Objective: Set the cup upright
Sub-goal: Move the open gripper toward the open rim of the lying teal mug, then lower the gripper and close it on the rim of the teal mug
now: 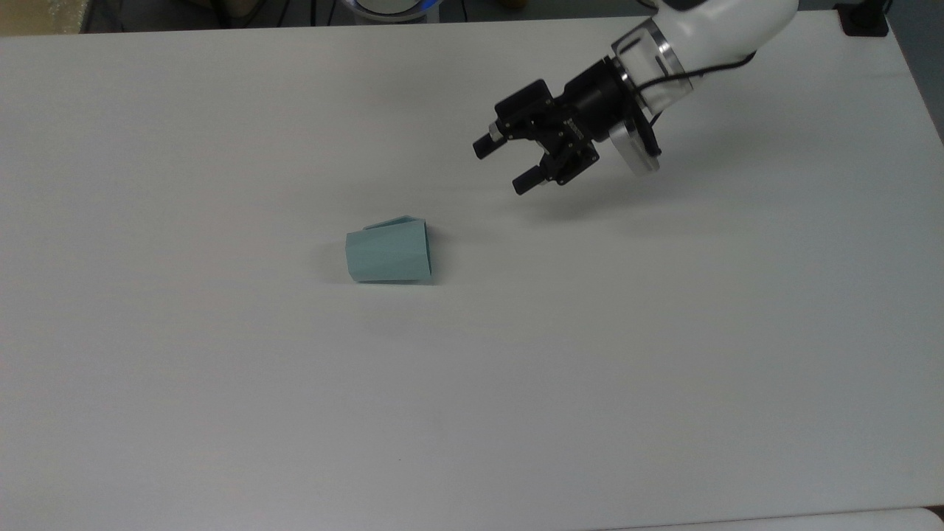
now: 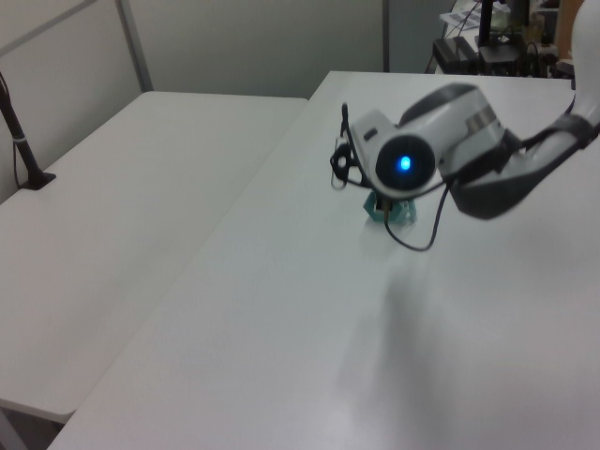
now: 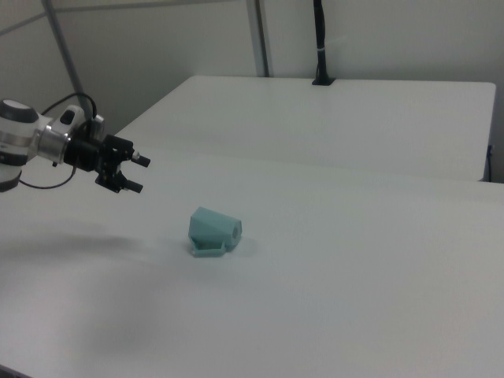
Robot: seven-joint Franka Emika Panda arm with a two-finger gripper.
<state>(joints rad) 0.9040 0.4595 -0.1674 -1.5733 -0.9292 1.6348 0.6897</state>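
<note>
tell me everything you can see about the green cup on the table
The cup is a small pale teal-green piece with flat facets and a matte, plastic-like surface. It lies on its side on the white table, not upright, tapering toward the top view's left, its wider end toward the top view's right. A small handle rests along the tabletop in the right view. Only the table touches it; the gripper hangs open, apart from it, toward the top view's upper right.

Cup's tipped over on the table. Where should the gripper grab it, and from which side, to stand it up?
Grip the cup across its faceted body near the wide rim end, coming down from above. It lies on its side, rim toward the top view's right, handle toward the top view's top edge, so avoid that side. The open gripper hangs apart from it.
</note>
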